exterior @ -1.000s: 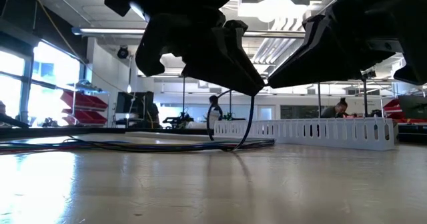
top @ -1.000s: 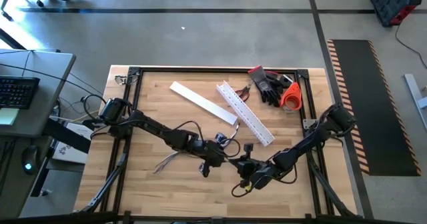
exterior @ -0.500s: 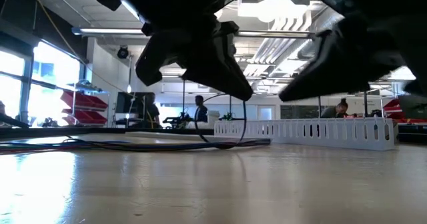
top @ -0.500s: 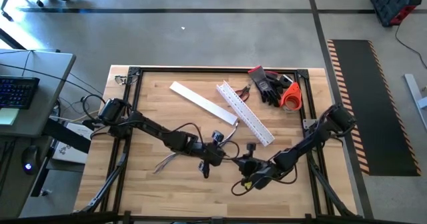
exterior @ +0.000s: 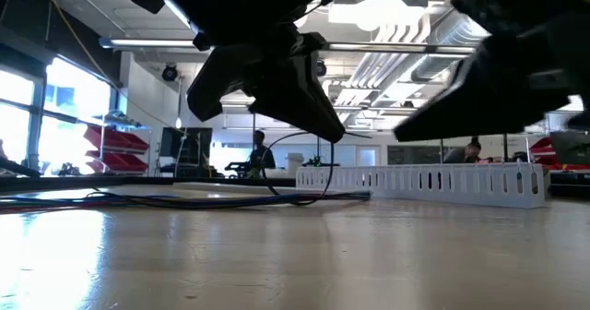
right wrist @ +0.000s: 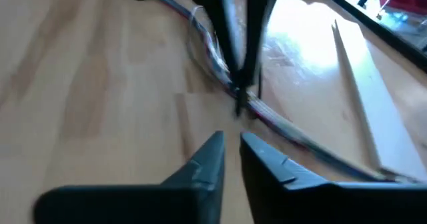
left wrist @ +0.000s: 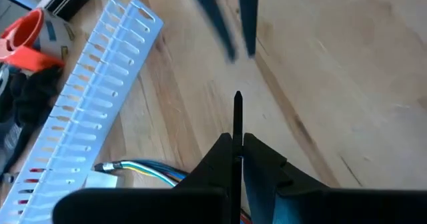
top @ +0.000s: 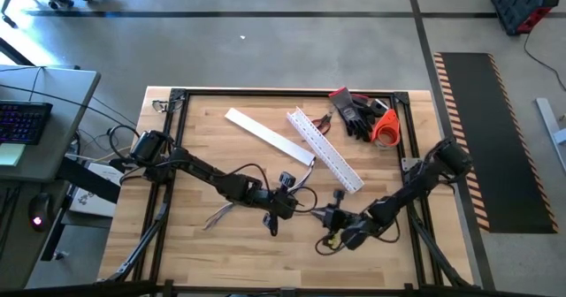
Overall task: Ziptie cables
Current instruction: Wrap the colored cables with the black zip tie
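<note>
— How were the left gripper's fingers seen?

— Pressed together on a thin black strip, probably a zip tie, which stood straight out past the tips.

— And the right gripper?

— A narrow gap was left between its fingers, nothing in it.

— Where were the cables found?

— Flat on the table near the middle of the front half, their long axis running left to right, under the left gripper. Both arms were stretched inward, tips near each other. The slotted white channel lay behind, diagonally.
</note>
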### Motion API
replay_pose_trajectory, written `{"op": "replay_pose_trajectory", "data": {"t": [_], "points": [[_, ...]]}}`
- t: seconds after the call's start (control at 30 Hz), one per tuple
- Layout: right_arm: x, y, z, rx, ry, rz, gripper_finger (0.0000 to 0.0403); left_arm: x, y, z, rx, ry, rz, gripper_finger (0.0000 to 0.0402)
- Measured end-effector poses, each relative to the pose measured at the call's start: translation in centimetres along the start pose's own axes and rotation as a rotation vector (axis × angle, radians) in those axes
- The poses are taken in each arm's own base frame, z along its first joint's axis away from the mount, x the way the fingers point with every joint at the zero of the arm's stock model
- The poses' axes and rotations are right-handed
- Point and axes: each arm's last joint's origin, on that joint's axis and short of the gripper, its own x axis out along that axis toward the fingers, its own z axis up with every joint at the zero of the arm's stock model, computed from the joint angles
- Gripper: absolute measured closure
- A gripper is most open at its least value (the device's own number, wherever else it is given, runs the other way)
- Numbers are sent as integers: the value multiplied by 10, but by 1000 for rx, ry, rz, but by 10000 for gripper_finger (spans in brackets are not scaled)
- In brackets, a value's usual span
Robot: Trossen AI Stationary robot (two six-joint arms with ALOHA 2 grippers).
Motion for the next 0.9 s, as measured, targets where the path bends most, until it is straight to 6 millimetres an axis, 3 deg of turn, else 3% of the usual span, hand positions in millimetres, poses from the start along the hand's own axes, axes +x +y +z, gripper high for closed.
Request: {"op": "replay_pose_trajectory", "data": {"t": [0.2, 0.33, 0.6, 0.8, 0.9], "points": [[16, -12, 4, -33, 60, 84, 266, 0, -1, 0, -6, -2, -5, 401], [25, -9, 11, -50, 46, 53, 257, 0, -1, 1, -10, -7, -11, 401], [34, 1, 16, -80, 31, 12, 320, -1, -1, 1, -36, -17, -19, 401], [31, 4, 17, -83, 13, -15, 388, -1, -1, 2, -38, -18, -18, 401], [28, 7, 16, -90, 9, -8, 399, -1, -1, 2, -37, -18, -17, 401]]}}
